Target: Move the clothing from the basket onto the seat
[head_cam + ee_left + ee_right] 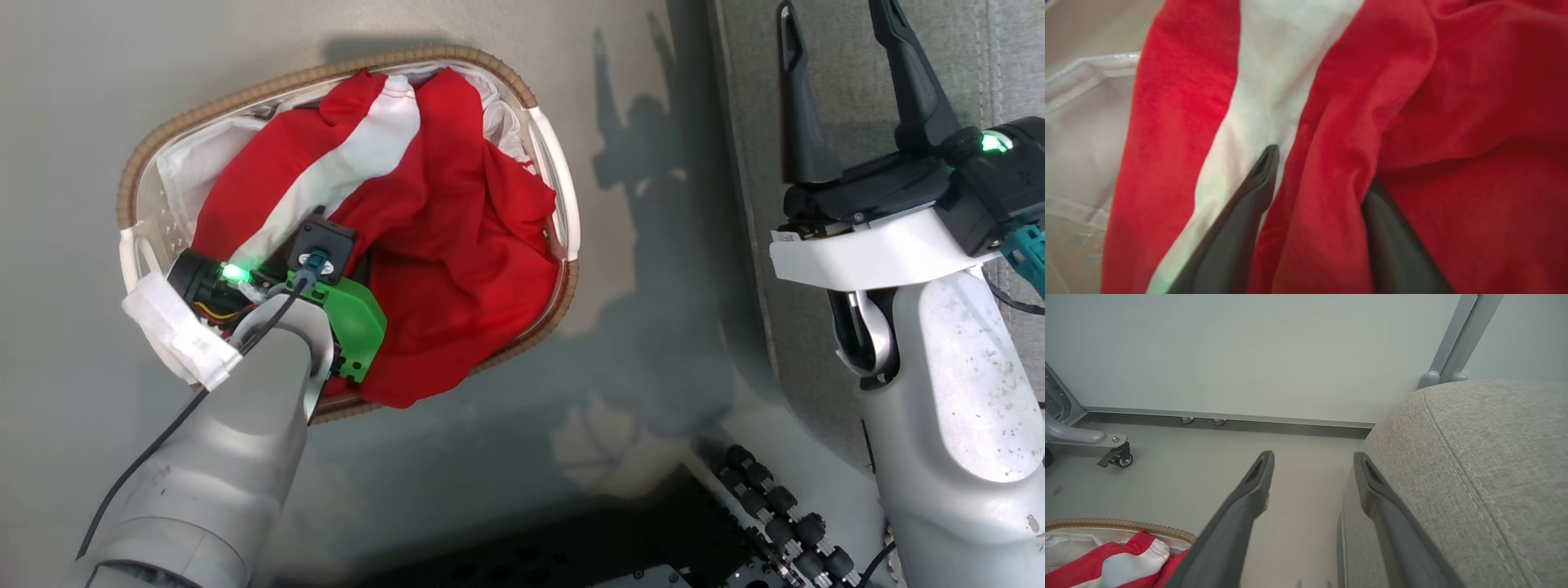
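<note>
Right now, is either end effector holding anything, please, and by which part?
Nothing is held. The open left end effector straddles a red fold of the clothing beside its white stripe; the right end effector is open, empty.

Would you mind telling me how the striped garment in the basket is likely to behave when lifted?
Probably floppy: the striped garment lies in soft crumpled folds, one bunched between the fingers of the left tool. It looks light, being thin cloth. It may drag the plain red garment along, since they overlap.
</note>
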